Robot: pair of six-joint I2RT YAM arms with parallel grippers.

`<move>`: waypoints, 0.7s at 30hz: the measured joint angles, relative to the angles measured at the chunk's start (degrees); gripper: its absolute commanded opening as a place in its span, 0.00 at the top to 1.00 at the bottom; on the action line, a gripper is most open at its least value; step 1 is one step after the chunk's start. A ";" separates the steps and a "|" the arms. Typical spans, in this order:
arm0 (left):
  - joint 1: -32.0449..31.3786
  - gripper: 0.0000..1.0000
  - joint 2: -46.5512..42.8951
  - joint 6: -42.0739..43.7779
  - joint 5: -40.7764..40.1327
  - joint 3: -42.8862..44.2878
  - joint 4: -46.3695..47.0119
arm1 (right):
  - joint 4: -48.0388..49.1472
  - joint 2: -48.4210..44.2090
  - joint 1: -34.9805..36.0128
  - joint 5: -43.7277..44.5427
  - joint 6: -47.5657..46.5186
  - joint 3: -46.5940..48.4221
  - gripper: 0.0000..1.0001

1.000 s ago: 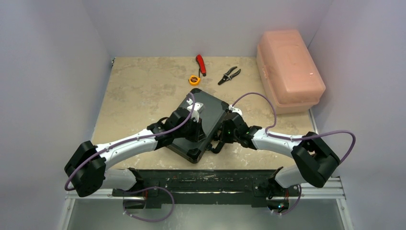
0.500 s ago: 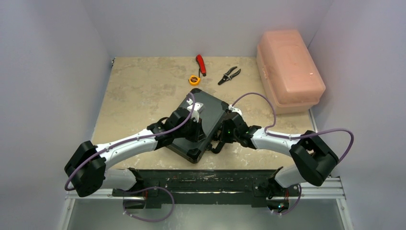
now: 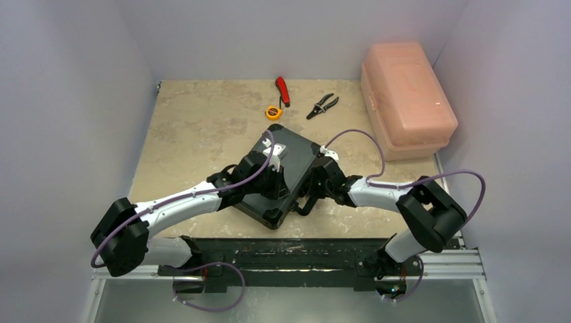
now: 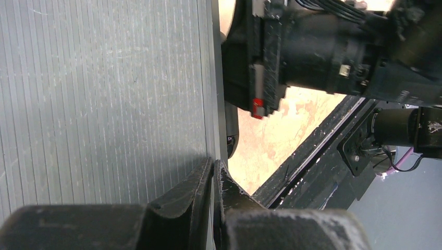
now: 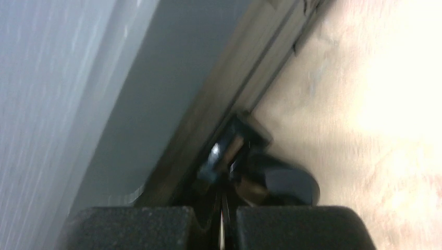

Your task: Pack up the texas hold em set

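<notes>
The texas hold em set shows only as its black hard briefcase point(image 3: 294, 153), lying shut and askew at the table's middle. My left gripper point(image 3: 283, 193) is shut and rests on the ribbed lid point(image 4: 104, 94) near its right edge, fingertips point(image 4: 214, 165) pressed together with nothing between them. My right gripper point(image 3: 312, 193) is shut too, low against the case's right side next to the handle point(image 3: 305, 207). In the blurred right wrist view its closed tips point(image 5: 224, 203) sit just below a dark latch fitting point(image 5: 232, 148) on the case's edge.
A pink plastic box point(image 3: 407, 94) stands at the back right. A yellow tape measure point(image 3: 273, 112), a red-handled tool point(image 3: 283, 91) and black pliers point(image 3: 322, 105) lie behind the case. A black rail point(image 3: 289, 256) runs along the near table edge.
The right arm's elbow has swung left and its wrist has edged closer to the case's side. The left arm and the case have not moved.
</notes>
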 measured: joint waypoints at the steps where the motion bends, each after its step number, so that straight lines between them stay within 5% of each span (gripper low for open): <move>1: -0.02 0.94 0.00 0.00 0.00 0.04 -0.04 | 1.51 1.09 -0.24 0.28 0.04 0.04 1.00; 10: -0.33 0.94 -0.74 0.00 -0.83 0.33 -0.92 | 2.47 1.38 -0.44 1.44 0.04 0.11 1.00; 21: -1.07 0.85 -3.23 0.13 -2.67 2.58 -9.77 | -7.56 -6.93 0.48 3.72 0.42 0.13 1.00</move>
